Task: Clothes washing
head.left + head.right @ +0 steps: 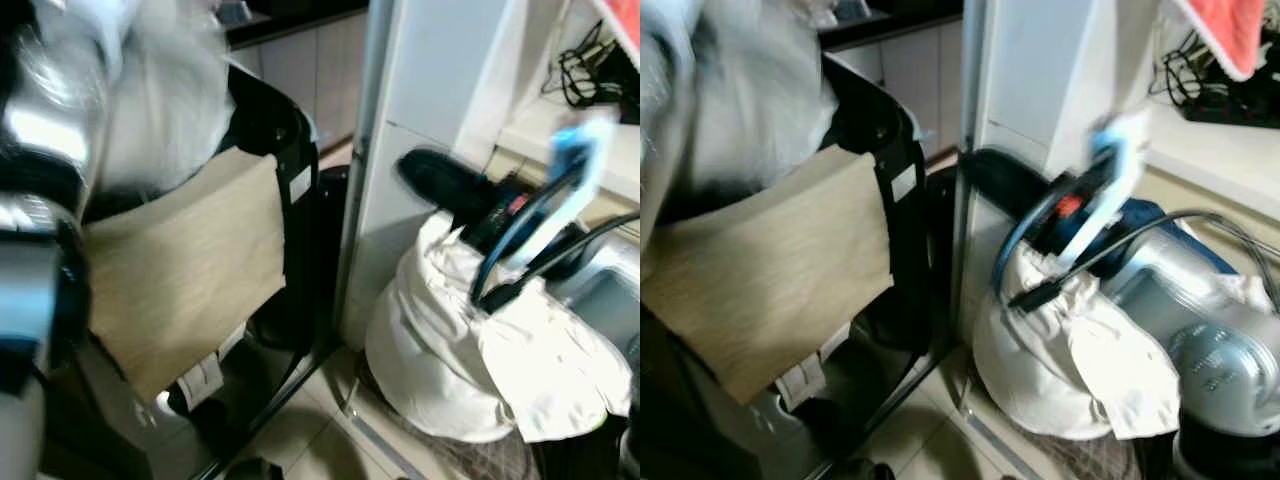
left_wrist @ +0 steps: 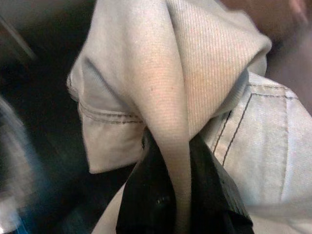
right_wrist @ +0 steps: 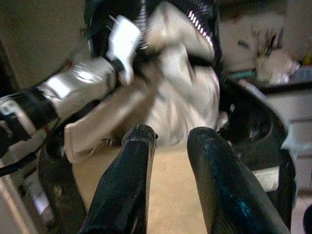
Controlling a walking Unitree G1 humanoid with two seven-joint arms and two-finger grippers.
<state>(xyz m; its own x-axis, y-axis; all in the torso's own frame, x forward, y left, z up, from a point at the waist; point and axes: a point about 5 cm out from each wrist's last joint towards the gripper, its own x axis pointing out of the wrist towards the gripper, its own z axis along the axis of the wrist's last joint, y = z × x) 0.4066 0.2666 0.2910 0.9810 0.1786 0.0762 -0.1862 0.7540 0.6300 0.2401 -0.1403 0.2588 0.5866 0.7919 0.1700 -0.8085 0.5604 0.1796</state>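
Left claw (image 2: 183, 195) on my feed pinches pale garment (image 2: 165, 83) lifted over tan-fronted hamper (image 1: 180, 270); right claw (image 3: 168, 141) fingers parted, holding nothing, facing that garment, white laundry bag (image 1: 450, 370) beside.

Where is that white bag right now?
The white bag sits on the floor at the robot's right, against the white cabinet, right of the beige laundry hamper.
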